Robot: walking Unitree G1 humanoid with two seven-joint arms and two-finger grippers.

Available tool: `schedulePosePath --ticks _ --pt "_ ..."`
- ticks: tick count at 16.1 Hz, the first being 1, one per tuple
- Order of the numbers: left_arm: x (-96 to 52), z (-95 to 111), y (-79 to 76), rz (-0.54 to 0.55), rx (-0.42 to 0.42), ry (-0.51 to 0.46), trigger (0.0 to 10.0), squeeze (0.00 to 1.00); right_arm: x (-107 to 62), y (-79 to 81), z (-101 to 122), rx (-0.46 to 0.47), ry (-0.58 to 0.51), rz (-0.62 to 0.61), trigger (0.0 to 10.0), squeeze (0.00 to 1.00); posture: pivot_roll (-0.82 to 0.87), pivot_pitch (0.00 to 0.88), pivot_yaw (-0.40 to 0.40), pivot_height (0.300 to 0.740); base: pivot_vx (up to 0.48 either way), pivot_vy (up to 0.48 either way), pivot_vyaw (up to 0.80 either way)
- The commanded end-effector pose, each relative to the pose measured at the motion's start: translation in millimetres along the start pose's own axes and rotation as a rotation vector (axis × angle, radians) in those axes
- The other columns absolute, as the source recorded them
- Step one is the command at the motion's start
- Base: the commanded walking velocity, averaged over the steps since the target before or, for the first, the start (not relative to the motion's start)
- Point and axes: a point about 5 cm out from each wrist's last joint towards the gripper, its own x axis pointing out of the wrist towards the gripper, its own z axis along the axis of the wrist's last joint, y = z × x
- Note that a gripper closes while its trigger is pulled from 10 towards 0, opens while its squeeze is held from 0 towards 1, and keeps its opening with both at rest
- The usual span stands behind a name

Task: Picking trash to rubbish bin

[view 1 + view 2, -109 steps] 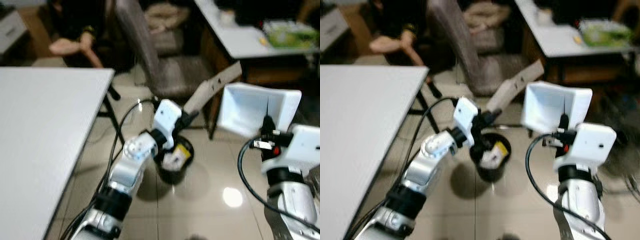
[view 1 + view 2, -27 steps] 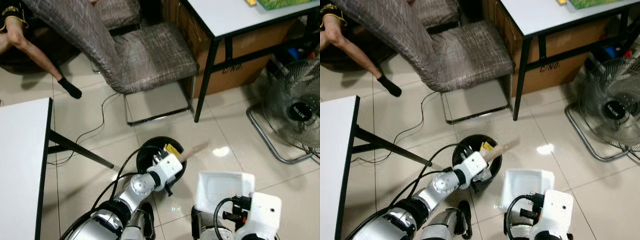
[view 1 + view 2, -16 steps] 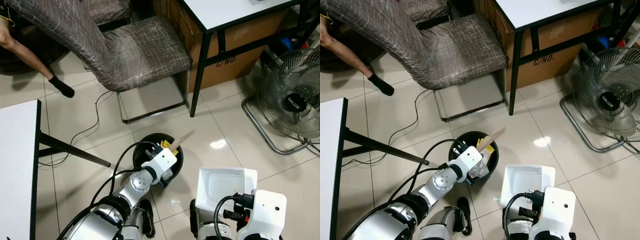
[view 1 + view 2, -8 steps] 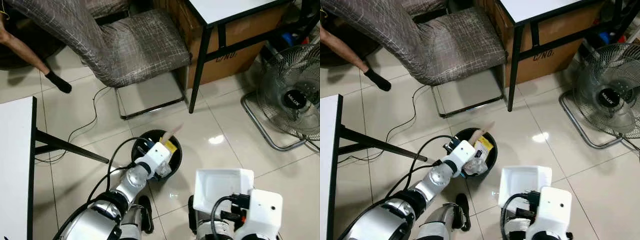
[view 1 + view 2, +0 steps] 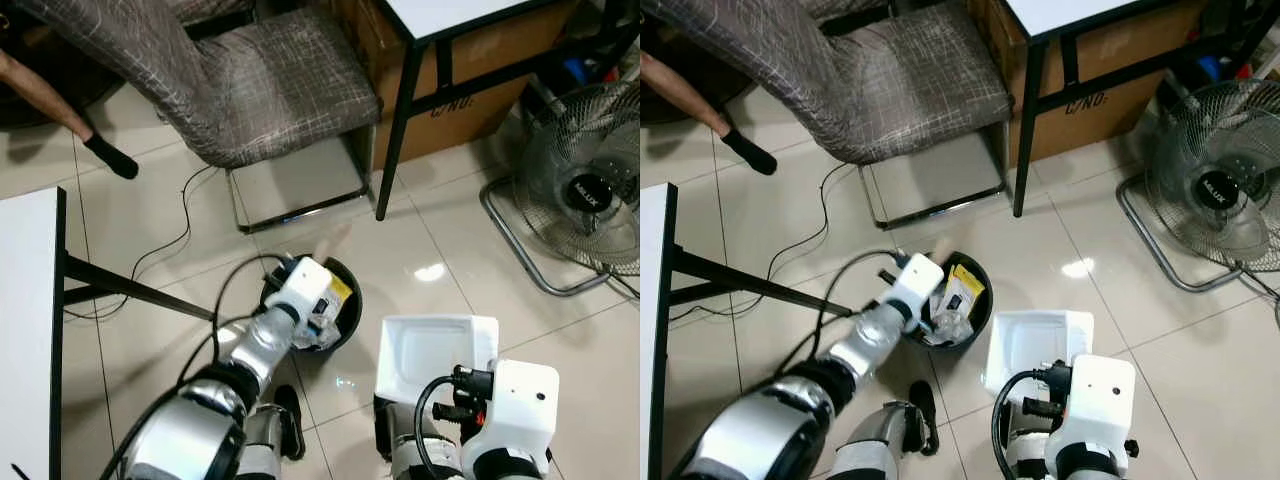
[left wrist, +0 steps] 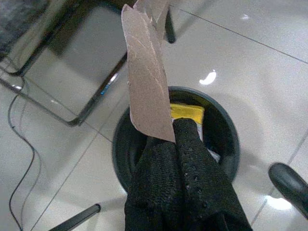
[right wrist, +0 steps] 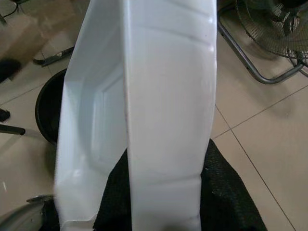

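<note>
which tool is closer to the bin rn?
Left. The left tool hangs right over the black bin, gripping a cardboard strip. The right tool holds a white tray beside it.

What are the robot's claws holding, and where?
Left claw pinches the cardboard strip by its lower end; right claw grips the white tray by one edge.

Overhead room light is flooding everything evenly, bright. Glossy floor tiles [image 5: 470, 240] are throwing back a hard white glare spot [image 5: 431, 271] near the black bin [image 5: 345, 320]; a second one is showing in the left wrist view [image 6: 208, 77]. Shadows are pooling under the chair [image 5: 250, 90] and the desk [image 5: 1080, 10]. Left arm [image 5: 200, 425] is smearing with motion blur. White tray [image 7: 159, 110] is blowing out close to the right wrist lens, soft focus. Wide-angle bending is showing at the edges.
</note>
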Motion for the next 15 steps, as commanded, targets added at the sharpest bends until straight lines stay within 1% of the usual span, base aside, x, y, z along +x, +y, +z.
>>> schedulePosePath --ticks 1,2,7,8,9,10,11,12,13,15 --pt "-3.0 -12.8 -0.4 0.010 -0.023 0.055 10.0 0.00 -5.6 13.5 1.8 0.024 0.009 0.063 10.0 0.00 -0.26 0.384 0.084 0.740 0.000 0.000 0.00" --pt "-2.8 -12.5 2.4 0.028 -0.039 0.058 10.0 0.00 -5.7 14.6 2.6 0.020 0.006 0.072 10.0 0.00 -0.26 0.384 0.083 0.740 0.000 0.000 0.00" --pt "-2.7 -12.3 11.6 0.070 -0.045 0.065 10.0 0.00 -5.2 16.7 4.9 0.006 -0.003 0.094 10.0 0.00 -0.26 0.383 0.076 0.740 0.000 0.000 0.00" --pt "-2.7 -12.4 13.6 0.075 -0.057 0.065 10.0 0.01 -5.3 16.8 5.0 0.003 -0.003 0.096 10.0 0.00 -0.26 0.382 0.075 0.740 0.000 0.000 0.00" --pt "-2.9 -12.8 16.1 0.081 -0.071 0.067 10.0 0.75 -5.1 17.0 5.4 0.000 -0.003 0.100 10.0 0.00 -0.26 0.382 0.073 0.740 0.000 0.000 0.00" --pt "-3.1 -13.2 17.1 0.085 -0.072 0.068 10.0 0.87 -5.0 17.2 5.7 -0.001 -0.004 0.103 10.0 0.00 -0.26 0.383 0.072 0.740 0.000 0.000 0.00" --pt "-3.2 -13.5 17.7 0.088 -0.070 0.069 10.0 0.93 -4.9 17.3 6.0 -0.002 -0.005 0.105 10.0 0.00 -0.26 0.383 0.072 0.740 0.000 0.000 0.00" --pt "-3.8 -14.9 18.6 0.095 -0.065 0.071 10.0 0.94 -5.3 17.3 6.0 -0.004 -0.005 0.107 10.0 0.00 -0.26 0.384 0.070 0.740 0.000 0.000 0.00" --pt "-4.1 -15.6 18.8 0.097 -0.063 0.072 10.0 1.00 -5.3 17.2 5.8 -0.005 -0.004 0.108 10.0 0.00 -0.26 0.384 0.070 0.740 0.000 0.000 0.00" --pt "-4.2 -16.1 18.5 0.099 -0.061 0.073 10.0 1.00 -5.1 16.7 5.5 -0.009 -0.002 0.109 10.0 0.00 -0.26 0.383 0.067 0.740 0.000 0.000 0.00"
